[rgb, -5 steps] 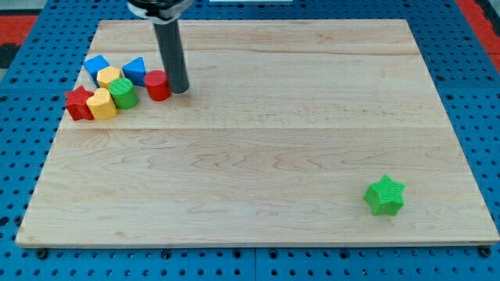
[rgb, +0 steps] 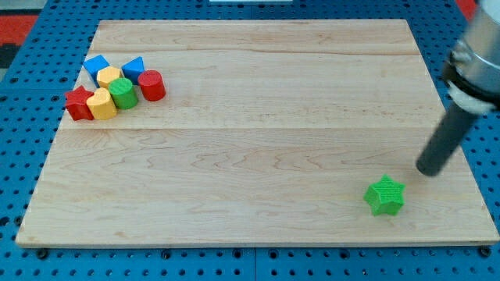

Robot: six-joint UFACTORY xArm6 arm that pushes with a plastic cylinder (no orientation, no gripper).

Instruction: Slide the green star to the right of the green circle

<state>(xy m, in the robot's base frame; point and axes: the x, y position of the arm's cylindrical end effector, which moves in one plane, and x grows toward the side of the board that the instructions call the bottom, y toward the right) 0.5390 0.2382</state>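
Eight blocks on the wooden board (rgb: 258,117), listed as I see them from my remote station.

Item: green star (rgb: 384,195), lone, near the view's bottom-right corner, well apart from everything else.

Item: green circle (rgb: 123,92), in the cluster at the view's upper left. Packed around it: a red cylinder (rgb: 151,85) just to its right, a yellow block (rgb: 101,103) and a red star (rgb: 78,103) to its left, a second yellow block (rgb: 108,76) and two blue blocks (rgb: 95,65) (rgb: 134,69) above.

Item: my tip (rgb: 428,169), resting on the board just up and right of the green star, near it but not touching. No gripper on this rig, so nothing to open or close; the rod holds nothing.

Step in hand: I judge this the approach, lining up behind the star; the push itself is not yet begun.

Next move calls for: contact on the star's right side, then a long slide toward the upper left. The red cylinder occupies the spot right of the circle, so the star likely ends beside it or nudges it.
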